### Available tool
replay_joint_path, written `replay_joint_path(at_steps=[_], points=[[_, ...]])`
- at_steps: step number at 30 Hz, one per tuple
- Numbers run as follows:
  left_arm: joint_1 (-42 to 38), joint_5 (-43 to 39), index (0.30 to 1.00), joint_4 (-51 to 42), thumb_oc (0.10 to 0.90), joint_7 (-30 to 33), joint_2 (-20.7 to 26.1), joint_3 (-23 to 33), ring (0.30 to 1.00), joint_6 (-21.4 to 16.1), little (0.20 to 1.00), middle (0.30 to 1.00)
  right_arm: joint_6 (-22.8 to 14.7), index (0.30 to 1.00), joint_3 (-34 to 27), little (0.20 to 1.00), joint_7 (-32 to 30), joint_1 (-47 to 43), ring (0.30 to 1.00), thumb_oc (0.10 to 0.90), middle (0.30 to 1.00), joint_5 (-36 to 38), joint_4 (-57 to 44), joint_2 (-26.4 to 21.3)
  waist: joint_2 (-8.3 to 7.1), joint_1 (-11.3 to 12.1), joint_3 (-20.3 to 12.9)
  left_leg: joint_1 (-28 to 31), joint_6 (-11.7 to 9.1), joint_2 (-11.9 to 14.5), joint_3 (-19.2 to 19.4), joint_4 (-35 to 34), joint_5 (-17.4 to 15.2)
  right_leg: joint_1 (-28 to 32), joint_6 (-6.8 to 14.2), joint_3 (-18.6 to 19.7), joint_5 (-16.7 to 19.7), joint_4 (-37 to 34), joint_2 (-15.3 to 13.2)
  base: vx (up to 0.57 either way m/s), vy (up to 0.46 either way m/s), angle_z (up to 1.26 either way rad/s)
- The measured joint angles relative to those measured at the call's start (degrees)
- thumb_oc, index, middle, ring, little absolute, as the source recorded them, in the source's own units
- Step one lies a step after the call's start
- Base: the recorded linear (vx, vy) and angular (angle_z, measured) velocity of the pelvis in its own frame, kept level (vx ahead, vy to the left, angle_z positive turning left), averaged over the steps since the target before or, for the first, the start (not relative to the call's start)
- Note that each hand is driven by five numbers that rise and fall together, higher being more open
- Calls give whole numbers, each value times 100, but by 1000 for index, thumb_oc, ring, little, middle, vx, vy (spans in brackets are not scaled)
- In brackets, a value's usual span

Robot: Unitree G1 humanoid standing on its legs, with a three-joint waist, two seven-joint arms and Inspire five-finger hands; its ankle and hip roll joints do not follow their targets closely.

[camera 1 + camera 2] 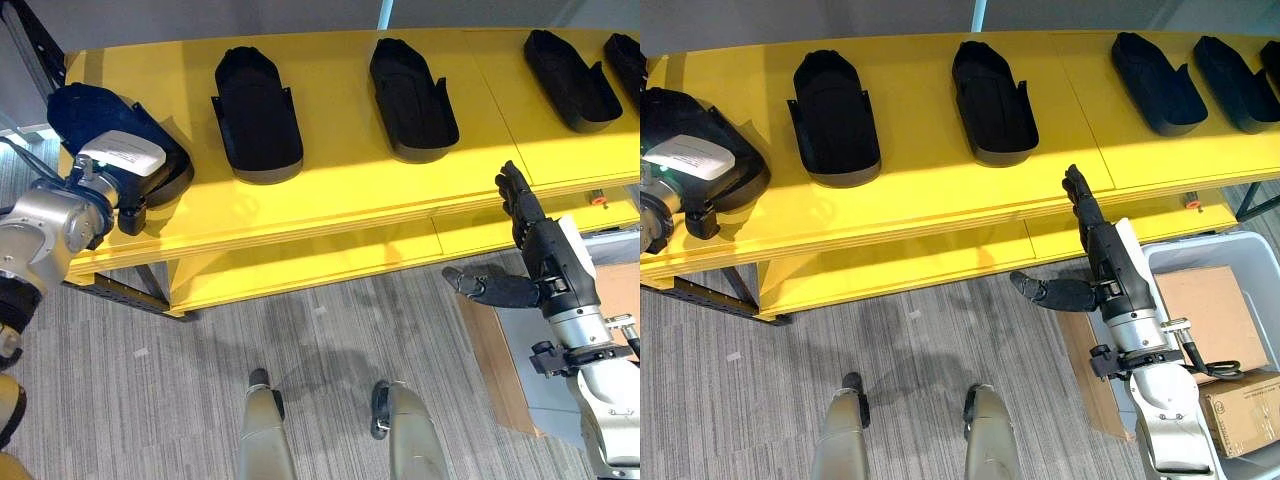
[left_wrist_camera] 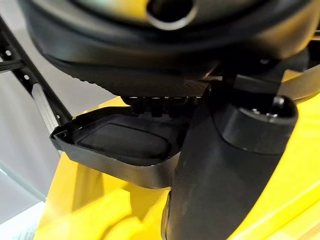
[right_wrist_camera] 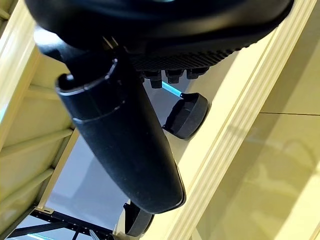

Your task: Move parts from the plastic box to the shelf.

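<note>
setting: grey carpet floor runs under a long yellow shelf (image 1: 340, 190), and you stand facing its near edge.
shelf contents: two black moulded parts lie mid-shelf, one (image 1: 257, 115) left of the other (image 1: 411, 97), with three more (image 1: 1155, 82) at the far right end.
part in hand: at the left end of the shelf you have another black part (image 1: 120, 140), with its base on the yellow top, near the front edge.
left hand: your left hand (image 1: 125, 165) is against this part; the left wrist view shows the thumb (image 2: 220, 170) down in front of the part's rim (image 2: 120, 150), but the fingers are hidden, so you cannot tell whether it grips.
right hand: your right hand (image 1: 1095, 255) is empty and hangs in front of the shelf edge, fingers straight and pointing up, thumb out to the left.
plastic box: a grey box (image 1: 1240, 260) sits low at your right, just beside the right arm, with cardboard cartons (image 1: 1205, 315) in it.
handling: you can judge the part as a stiff, light plastic shell with smooth, possibly slippery walls; take it by the raised rim or side wall.
position: the part lies under and against your left hand, well apart from the right one.
</note>
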Motion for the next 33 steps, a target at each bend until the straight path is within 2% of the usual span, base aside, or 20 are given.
replay_joint_path(at_steps=[7, 13, 15, 22, 33], points=[[-13, 582, 1000, -236, 900, 13, 97, -235, 1000, -126, 1000, 1000, 0, 1000, -8, 1000, 23, 10, 1000, 900, 1000, -1, -24, -3, 7, 14, -4, 1, 0, -2, 3, -9, 0, 2, 0, 4, 0, 7, -5, 0, 0, 0], [-161, 1160, 1000, -631, 900, 148, 578, -780, 1000, -366, 1000, 1000, -4, 1000, -100, 1000, 31, 44, 1000, 900, 1000, -1, -143, -6, 26, 22, -11, 4, 0, -5, 9, -10, 0, 3, 1, 4, 0, 3, -7, 0, 0, 0], [-220, 1275, 1000, -933, 900, 173, 901, -1046, 1000, -486, 1000, 1000, -6, 1000, -102, 1000, 34, 34, 1000, 900, 1000, -1, -145, -34, 35, 9, -11, 10, 0, -6, 14, -7, 0, 3, 1, 7, 0, 3, -12, 0, 0, 0], [-419, 1734, 1000, -1477, 900, 254, 1400, -1577, 1000, -903, 1000, 1000, -7, 1000, -107, 1000, 46, 54, 1000, 900, 1000, -3, -145, -209, 131, 33, -25, 13, 1, -15, 20, -22, 0, 3, -1, 18, -1, 4, -19, 0, 0, 0], [-633, 2114, 1000, -1735, 900, 388, 1651, -1984, 1000, -1205, 1000, 1000, -8, 1000, -107, 1000, 81, 55, 1000, 900, 1000, -5, -145, -231, 236, 29, -79, 16, 2, -19, 36, -29, -1, -5, 6, 32, 3, -6, -22, 0, 0, 0]])
